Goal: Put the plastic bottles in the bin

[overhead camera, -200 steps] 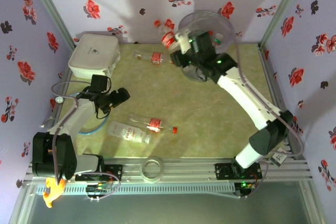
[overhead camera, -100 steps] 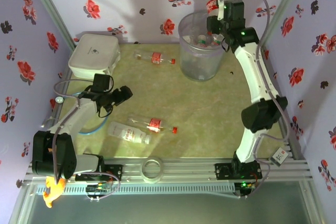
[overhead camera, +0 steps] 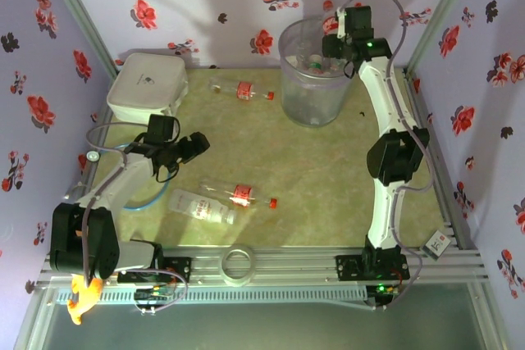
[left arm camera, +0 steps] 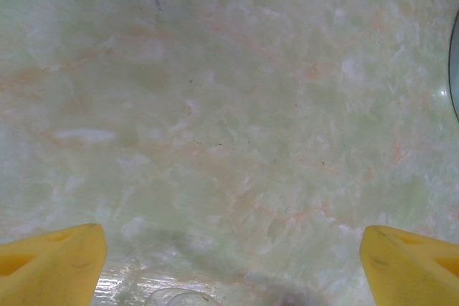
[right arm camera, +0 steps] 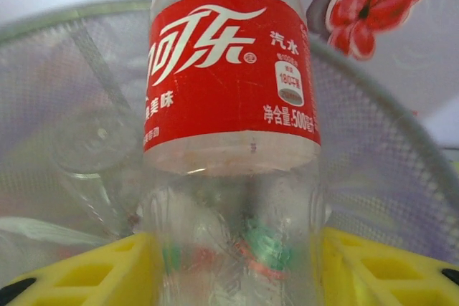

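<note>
Roughly, we judged the job well past halfway. The right gripper [overhead camera: 336, 25] hung over the bin [overhead camera: 305, 102] at the far side of the table, w/ a red-label bottle [right arm camera: 229, 69] upright btw its yellow fingers [right arm camera: 93, 270]. The pads sat against both its sides, so we read the jaws as closed on that bottle, not yet dropped. Below it we saw several bottles [overhead camera: 316, 61] already in the bin, incl. green and red caps.

Left to do: three bottles lay on the table. A far bottle [overhead camera: 238, 89] lay btw the white box [overhead camera: 146, 88] and the bin. A near red-label bottle [overhead camera: 236, 194] and a white-label bottle [overhead camera: 201, 207] lay side by side in front of the left arm. The left gripper [left arm camera: 229, 256] hovered low over bare table, jaws wide apart, nothing btw them. So approx. one drop plus three more picks remained, in our view.

Surface: a pale green marbled mat [overhead camera: 328, 170], flat, slightly glossy. Room: lilac walls [overhead camera: 189, 6] w/ red and dark flower print on three sides, alu frame rails at the near edge, and a tape roll [overhead camera: 239, 265] resting there.
</note>
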`<state>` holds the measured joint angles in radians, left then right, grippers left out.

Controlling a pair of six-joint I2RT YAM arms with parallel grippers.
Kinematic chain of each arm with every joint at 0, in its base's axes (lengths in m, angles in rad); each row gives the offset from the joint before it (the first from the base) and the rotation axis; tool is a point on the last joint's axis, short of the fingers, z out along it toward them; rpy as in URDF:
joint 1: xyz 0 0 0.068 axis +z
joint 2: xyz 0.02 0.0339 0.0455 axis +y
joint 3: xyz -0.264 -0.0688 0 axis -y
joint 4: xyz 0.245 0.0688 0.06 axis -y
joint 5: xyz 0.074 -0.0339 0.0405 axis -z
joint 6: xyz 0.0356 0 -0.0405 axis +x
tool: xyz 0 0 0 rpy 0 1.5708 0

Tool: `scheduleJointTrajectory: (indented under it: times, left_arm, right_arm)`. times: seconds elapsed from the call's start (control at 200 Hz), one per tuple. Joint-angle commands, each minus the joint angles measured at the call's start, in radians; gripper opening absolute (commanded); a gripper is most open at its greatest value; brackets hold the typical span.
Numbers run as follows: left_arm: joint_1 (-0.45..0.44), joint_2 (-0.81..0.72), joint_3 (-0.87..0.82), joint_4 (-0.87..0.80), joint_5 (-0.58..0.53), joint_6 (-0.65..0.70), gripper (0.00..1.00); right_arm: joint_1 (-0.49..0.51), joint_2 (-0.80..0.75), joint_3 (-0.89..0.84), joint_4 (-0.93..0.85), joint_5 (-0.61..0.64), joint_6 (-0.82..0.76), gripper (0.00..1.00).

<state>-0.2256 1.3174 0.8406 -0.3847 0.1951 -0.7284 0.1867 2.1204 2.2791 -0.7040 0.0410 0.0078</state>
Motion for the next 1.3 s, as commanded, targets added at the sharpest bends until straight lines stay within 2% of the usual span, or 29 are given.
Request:
scheduleJointTrajectory:
  times: [0.0,0.095,0.155,0.32,0.45,0.56,0.785,0.98,1.295]
  left_arm:
    - [-0.010,0.020,0.009,0.021,0.007,-0.015,0.92]
    - [-0.011,0.024,0.011,0.022,0.007,-0.014,0.92]
    - [-0.012,0.025,0.012,0.023,0.007,-0.013,0.92]
    - [-0.012,0.028,0.008,0.025,0.008,-0.011,0.92]
    - [-0.014,0.034,0.002,0.035,0.012,-0.014,0.92]
    - [-0.014,0.039,0.002,0.044,0.019,-0.014,0.92]
    - [-0.014,0.037,0.005,0.039,0.021,-0.005,0.92]
    - [-0.014,0.046,0.011,0.043,0.024,-0.002,0.93]
    - [-0.017,0.057,0.023,0.035,0.030,0.013,0.93]
  right_arm:
    - [0.000,-0.011,-0.045,0.023,-0.025,-0.006,0.65]
    - [0.000,-0.010,-0.043,0.000,-0.038,-0.011,0.81]
    - [0.000,-0.023,-0.040,-0.008,-0.038,-0.011,0.86]
    - [0.000,-0.084,-0.038,0.021,-0.020,-0.010,0.89]
    - [0.000,-0.086,0.023,0.015,0.000,-0.006,0.84]
    - [0.000,-0.016,0.117,-0.034,0.026,-0.014,0.76]
    - [0.000,0.138,0.290,-0.056,0.003,0.005,0.54]
    - [0.000,0.200,0.299,-0.061,-0.017,0.018,0.53]
    - [0.000,0.150,0.116,-0.001,-0.029,0.029,0.53]
